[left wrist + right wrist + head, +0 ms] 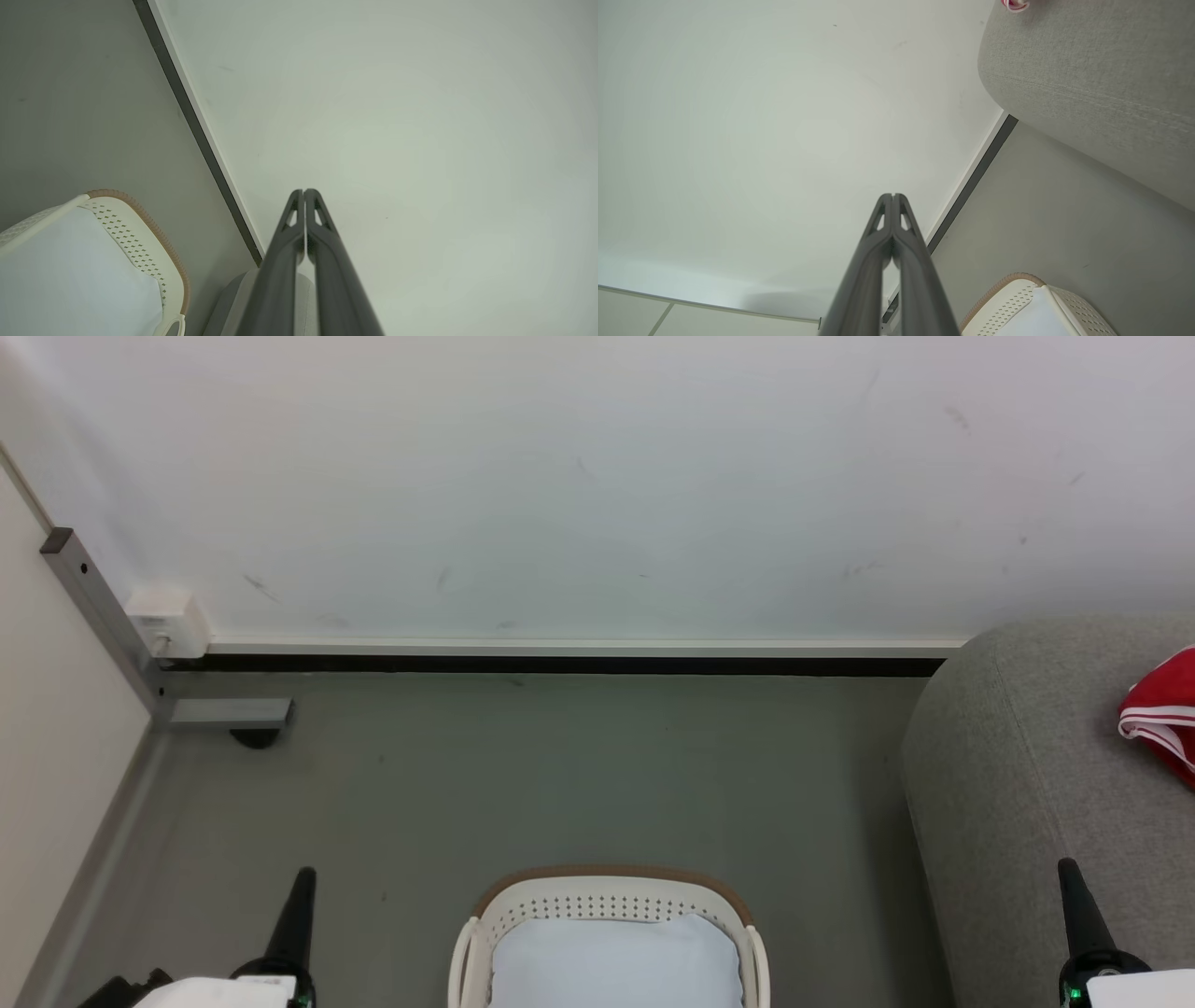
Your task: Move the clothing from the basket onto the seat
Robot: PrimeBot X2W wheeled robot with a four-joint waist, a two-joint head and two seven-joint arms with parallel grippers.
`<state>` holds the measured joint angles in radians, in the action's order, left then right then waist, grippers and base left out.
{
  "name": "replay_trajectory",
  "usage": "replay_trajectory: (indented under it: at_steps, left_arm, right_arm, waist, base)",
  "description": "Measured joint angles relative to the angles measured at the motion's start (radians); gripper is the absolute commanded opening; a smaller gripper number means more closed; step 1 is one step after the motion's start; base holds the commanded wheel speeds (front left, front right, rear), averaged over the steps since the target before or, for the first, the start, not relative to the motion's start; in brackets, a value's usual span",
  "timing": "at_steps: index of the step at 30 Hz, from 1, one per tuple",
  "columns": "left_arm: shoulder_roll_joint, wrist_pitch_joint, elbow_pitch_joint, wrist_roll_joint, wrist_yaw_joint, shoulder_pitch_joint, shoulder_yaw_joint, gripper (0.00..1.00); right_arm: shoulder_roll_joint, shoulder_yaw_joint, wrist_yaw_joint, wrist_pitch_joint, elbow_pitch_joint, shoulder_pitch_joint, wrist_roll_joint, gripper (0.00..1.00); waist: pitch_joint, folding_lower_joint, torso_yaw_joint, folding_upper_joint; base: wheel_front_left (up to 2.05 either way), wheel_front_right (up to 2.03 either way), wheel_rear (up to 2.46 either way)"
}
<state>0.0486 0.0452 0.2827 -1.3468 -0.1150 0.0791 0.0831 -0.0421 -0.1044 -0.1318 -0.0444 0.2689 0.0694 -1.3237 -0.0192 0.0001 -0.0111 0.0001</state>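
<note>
The red jersey [1167, 714] with white striped trim lies on the light-grey sofa [1018, 784] at the right edge of the head view; a scrap of the jersey [1014, 4] peeks in at the top of the right wrist view. The cream basket [607, 905] with its brown rim stands on the floor at bottom centre, holding a plain white pad [616, 961]. My left gripper [301, 879] is shut at lower left, fingers together with nothing between them [303, 192]. My right gripper [1069, 870] is shut beside the sofa's front, fingers closed and empty [892, 196].
A white wall [597, 476] with a dark skirting strip runs behind the grey floor [560, 775]. A metal frame leg [103, 616] with a white box [168, 621] stands in the left corner beside a pale panel.
</note>
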Motion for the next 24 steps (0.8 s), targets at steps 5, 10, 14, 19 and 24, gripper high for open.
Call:
replay_trajectory:
  at_steps: [5,10,14,19,24]
  left_arm:
    - [0.000,0.011,-0.005,-0.044,-0.001,0.005,0.004,0.00]
    - [0.000,0.021,-0.011,-0.078,-0.004,0.008,0.008,0.00]
    - [0.000,0.029,-0.016,-0.112,-0.007,0.013,0.011,0.00]
    - [0.000,0.041,-0.021,-0.144,-0.008,0.015,0.015,0.00]
    - [0.000,0.049,-0.026,-0.181,-0.009,0.018,0.021,0.00]
  right_arm:
    - [-0.001,-0.001,0.000,-0.011,-0.005,0.009,-0.047,0.00]
    - [-0.001,-0.002,0.000,-0.021,-0.008,0.011,-0.087,0.00]
    - [-0.002,-0.003,0.000,-0.030,-0.010,0.013,-0.121,0.00]
    - [-0.002,-0.004,0.000,-0.038,-0.012,0.018,-0.160,0.00]
    - [-0.002,-0.005,0.000,-0.048,-0.015,0.028,-0.194,0.00]
  waist:
    - [0.003,0.0000,0.001,0.0000]
    - [0.006,0.0000,0.003,0.0000]
    - [0.009,0.0000,0.004,0.0000]
    - [0.012,-0.0001,0.006,-0.0001]
    - [0.015,-0.0001,0.007,0.0000]
  base:
    - [0.00,0.00,0.00]
    - [0.00,0.00,0.00]
    - [0.00,0.00,0.00]
    - [0.00,0.00,0.00]
    - [0.00,0.00,0.00]
